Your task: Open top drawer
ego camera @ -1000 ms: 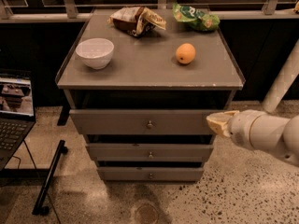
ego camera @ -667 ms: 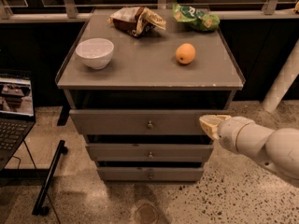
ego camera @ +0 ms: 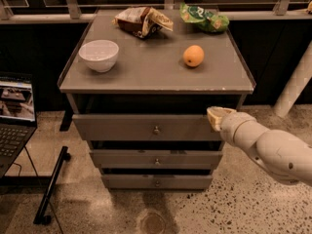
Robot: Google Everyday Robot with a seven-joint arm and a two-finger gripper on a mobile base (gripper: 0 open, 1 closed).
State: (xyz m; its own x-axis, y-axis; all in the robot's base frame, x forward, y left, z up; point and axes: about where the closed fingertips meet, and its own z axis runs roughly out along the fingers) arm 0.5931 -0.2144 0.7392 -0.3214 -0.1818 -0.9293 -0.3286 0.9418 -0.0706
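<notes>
The top drawer (ego camera: 126, 127) is a flat grey panel with a small round metal knob (ego camera: 156, 129) at its centre, just under the cabinet top. Its front stands a little forward of the cabinet frame. My gripper (ego camera: 214, 117) is at the end of the white arm coming in from the right. It is at the right end of the top drawer's front, near its upper corner, well right of the knob. It holds nothing that I can see.
The cabinet top (ego camera: 156, 62) carries a white bowl (ego camera: 99, 55), an orange (ego camera: 193, 55), a brown snack bag (ego camera: 143, 21) and a green snack bag (ego camera: 204, 17). Two shorter drawers (ego camera: 156, 159) lie below. A laptop (ego camera: 15, 111) stands at the left, and a black stand leg (ego camera: 51, 186) lies on the floor.
My arm has moved left, keeping the gripper at the right end of the top drawer's front. The drawer has not visibly moved.
</notes>
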